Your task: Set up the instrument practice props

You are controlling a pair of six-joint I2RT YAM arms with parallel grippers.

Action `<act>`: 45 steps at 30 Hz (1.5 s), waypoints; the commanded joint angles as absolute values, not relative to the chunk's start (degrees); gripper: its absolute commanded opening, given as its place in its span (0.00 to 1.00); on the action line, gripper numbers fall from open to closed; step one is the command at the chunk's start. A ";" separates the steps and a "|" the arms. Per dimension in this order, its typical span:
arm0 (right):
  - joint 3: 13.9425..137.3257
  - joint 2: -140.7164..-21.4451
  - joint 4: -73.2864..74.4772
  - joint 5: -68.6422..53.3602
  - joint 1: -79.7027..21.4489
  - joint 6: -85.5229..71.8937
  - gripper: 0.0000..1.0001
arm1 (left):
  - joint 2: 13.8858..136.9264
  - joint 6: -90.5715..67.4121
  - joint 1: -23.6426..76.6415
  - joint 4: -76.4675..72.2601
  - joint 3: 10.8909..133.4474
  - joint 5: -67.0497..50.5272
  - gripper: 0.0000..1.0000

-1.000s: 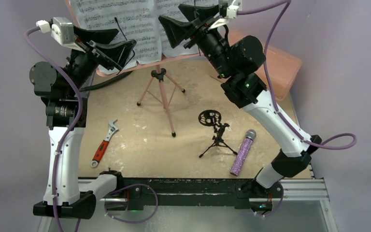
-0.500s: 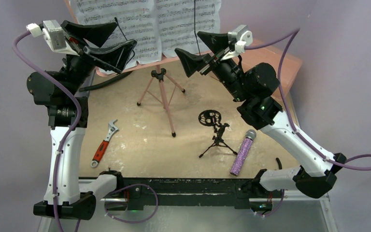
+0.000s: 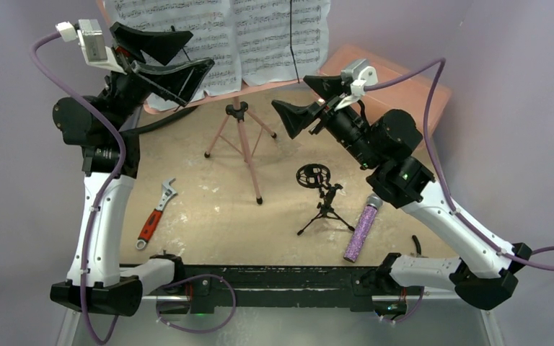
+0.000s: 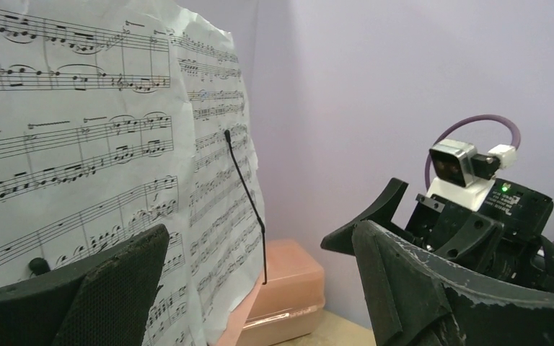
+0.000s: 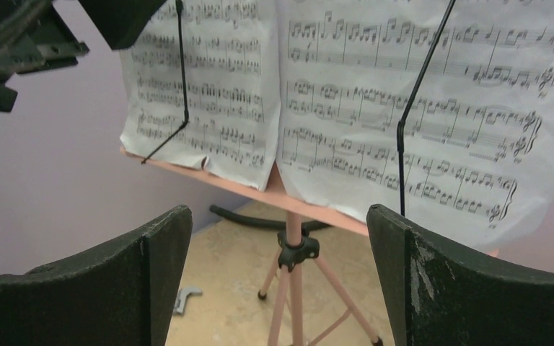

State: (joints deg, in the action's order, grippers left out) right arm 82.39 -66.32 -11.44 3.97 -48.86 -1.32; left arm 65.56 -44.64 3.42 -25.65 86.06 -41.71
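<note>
The pink music stand (image 3: 239, 137) stands on its tripod legs at the back of the table. White sheet-music pages (image 3: 216, 36) rest on its ledge under two black wire holders. My left gripper (image 3: 198, 50) is open beside the pages' left part, with nothing between its fingers (image 4: 260, 231). My right gripper (image 3: 292, 94) is open and empty, hanging in front of the stand's right side and facing the pages (image 5: 375, 108) and the pole (image 5: 293, 288). The small black tripod mic stand (image 3: 322, 205) with its ring mount (image 3: 311, 175) stands mid-table. The purple glitter microphone (image 3: 362, 227) lies beside it.
A salmon plastic box (image 3: 397, 90) sits at the back right, behind the right arm. A red-handled wrench (image 3: 155, 216) lies on the left of the table. A black hose (image 3: 155, 122) runs along the back left under the stand.
Both grippers are about as open as before. The right arm has drawn back from the pages, down and toward the table's middle. The left gripper has shifted slightly up and right.
</note>
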 commanded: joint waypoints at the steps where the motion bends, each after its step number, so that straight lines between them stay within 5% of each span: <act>1: 80.75 -64.33 -9.15 5.08 -49.12 -3.67 0.94 | 67.40 -45.48 5.74 -27.70 89.54 -42.65 0.98; 22: 65.54 -57.30 -3.05 6.83 -42.72 -18.71 0.95 | 78.65 -11.18 39.68 8.13 105.67 -26.64 0.99; 31: 56.11 -53.34 1.86 0.09 -31.50 -28.71 0.95 | 78.64 -8.30 46.01 11.34 100.15 -22.80 0.99; 45: 50.88 -56.19 17.10 -3.34 -28.77 -29.45 0.92 | 75.04 -14.71 58.57 12.12 79.60 -15.73 0.99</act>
State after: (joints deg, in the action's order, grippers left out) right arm 52.18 -54.61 11.55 -0.84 -29.17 -30.06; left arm 78.30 -12.86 55.75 12.32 83.42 -19.16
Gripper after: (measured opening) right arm 0.922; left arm 0.993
